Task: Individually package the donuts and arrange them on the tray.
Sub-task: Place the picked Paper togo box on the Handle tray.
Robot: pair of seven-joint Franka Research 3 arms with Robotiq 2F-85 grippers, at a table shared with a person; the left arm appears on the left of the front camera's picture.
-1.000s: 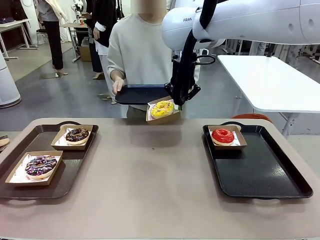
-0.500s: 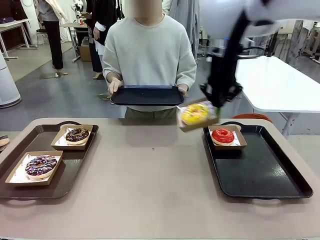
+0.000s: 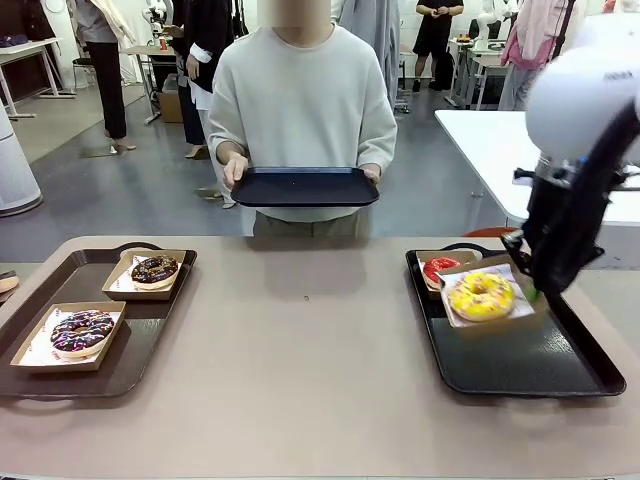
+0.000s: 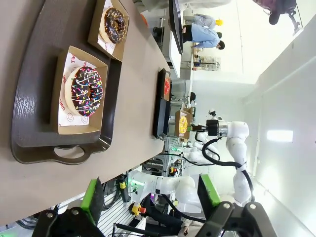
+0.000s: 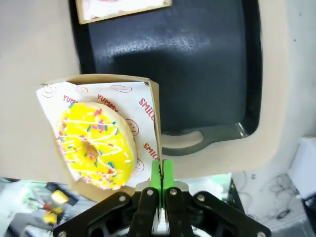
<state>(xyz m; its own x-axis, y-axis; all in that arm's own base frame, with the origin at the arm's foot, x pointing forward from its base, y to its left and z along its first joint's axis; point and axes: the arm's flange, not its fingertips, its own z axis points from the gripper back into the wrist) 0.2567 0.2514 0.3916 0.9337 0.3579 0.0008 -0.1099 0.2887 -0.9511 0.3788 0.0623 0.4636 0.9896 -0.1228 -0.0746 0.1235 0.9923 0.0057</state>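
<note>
The yellow donut [image 3: 481,296] lay in its shallow cardboard box [image 3: 520,305], and that box hung in the air over the near-middle of the black tray on the right [image 3: 560,375], partly in front of the red donut [image 3: 440,268] whose own box sat at the tray's far left corner. The right gripper [image 3: 534,290] was clenched on the yellow donut's box, its green pads [image 5: 161,174] pinched flat on one thin wall near a corner, so the whole box stuck out sideways from the claw toward the middle of the table, tilted a little rather than level. From the right wrist view the donut lay up and to the left of the fingertips, with bare tray surface beyond the box wall, which I judged to be where the box should come down: straight below, just beside the red donut's box and not on top of it. Across the table the brown tray [image 3: 150,340] carried the chocolate donut [image 3: 154,269] and the purple sprinkled donut [image 3: 81,330], each boxed. The left gripper [image 4: 150,195] hovered released, jaws wide apart, near that tray's handle end, so it was the closer arm for those two. The person held another dark tray [image 3: 304,186] level in both hands at the far edge
</note>
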